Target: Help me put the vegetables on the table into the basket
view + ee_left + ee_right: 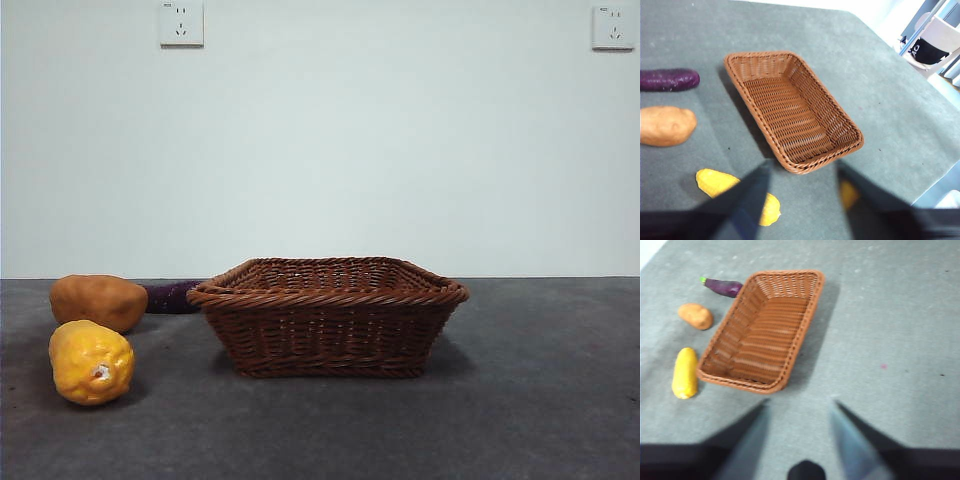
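- Nothing loaded so far: basket (327, 312) empty in all three views, bare weave across its floor.
- Three vegetables left to move, all lying on the table (540, 400) off one long side of the basket.
- Orange-brown potato-like lump (98, 301) beside the basket, clear of its rim.
- Bumpy yellow piece (91, 361) just beside the lump and, in the front view, nearer the camera than the basket's front wall.
- Dark purple eggplant (668, 79) next to the basket's far corner; in the front view mostly hidden behind the lump and the rim.
- Left gripper (802, 192) held above the table just off the basket's near short end, jaws spread apart and holding nothing; yellow piece closest to it, partly behind one jaw, not between the two.
- Right gripper (800, 432) likewise above bare table off the basket's near end, jaws parted and empty; all three vegetables well apart from it, past the basket's side.
- Judged stage: very start, first pick not yet made.
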Robot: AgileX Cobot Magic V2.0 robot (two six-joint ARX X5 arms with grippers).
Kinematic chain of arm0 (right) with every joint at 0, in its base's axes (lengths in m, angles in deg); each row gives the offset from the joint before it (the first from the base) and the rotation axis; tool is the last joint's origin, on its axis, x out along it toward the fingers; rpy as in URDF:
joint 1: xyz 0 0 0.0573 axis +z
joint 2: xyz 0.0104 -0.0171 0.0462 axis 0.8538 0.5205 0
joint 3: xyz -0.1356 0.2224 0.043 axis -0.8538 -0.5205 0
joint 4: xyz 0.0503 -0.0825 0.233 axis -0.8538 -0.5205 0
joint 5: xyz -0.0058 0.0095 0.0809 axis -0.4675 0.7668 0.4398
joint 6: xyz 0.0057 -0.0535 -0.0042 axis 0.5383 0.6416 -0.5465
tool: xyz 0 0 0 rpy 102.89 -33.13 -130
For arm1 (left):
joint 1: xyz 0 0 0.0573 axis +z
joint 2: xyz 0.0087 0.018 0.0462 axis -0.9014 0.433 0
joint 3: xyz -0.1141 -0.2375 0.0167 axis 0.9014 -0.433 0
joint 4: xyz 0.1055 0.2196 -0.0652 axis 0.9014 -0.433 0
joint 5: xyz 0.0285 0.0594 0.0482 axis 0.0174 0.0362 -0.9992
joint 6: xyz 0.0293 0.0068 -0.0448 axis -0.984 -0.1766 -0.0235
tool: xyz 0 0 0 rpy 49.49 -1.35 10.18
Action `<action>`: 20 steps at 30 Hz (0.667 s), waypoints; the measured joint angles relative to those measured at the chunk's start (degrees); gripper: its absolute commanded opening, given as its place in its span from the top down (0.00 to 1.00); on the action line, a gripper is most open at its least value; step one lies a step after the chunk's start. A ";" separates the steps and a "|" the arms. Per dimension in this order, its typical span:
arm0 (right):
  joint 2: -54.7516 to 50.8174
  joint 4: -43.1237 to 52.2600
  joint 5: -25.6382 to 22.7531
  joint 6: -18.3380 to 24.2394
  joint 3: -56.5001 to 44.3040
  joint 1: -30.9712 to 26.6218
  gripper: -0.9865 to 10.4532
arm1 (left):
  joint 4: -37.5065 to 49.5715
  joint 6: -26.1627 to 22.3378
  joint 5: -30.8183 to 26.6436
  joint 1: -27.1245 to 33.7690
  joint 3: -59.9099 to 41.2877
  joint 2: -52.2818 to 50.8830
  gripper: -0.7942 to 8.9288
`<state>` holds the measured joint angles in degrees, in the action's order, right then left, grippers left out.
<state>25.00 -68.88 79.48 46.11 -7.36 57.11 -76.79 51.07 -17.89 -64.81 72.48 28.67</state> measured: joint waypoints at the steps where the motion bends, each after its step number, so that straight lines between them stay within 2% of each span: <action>1: 0.00 0.00 0.31 -0.02 0.00 0.00 0.46 | 0.00 0.00 -0.02 0.00 0.00 0.35 0.34; 7: 1.29 0.28 0.50 -0.02 0.09 0.00 0.46 | 0.87 -0.11 0.00 0.00 0.00 2.29 0.34; 11: 5.81 4.28 1.62 -0.55 0.83 0.00 0.47 | 1.60 -0.11 -0.02 0.00 0.00 2.84 0.34; 16: 19.30 9.42 3.08 -2.38 9.62 0.90 0.47 | 1.68 -0.11 -0.02 0.00 0.00 3.96 0.34; 20: 33.70 9.57 2.34 -2.64 18.75 5.73 0.47 | 2.40 -0.11 -0.24 0.00 0.00 5.16 0.34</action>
<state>58.70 -59.30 81.82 43.47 11.39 62.84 -74.38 50.96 -18.13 -64.81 72.48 33.83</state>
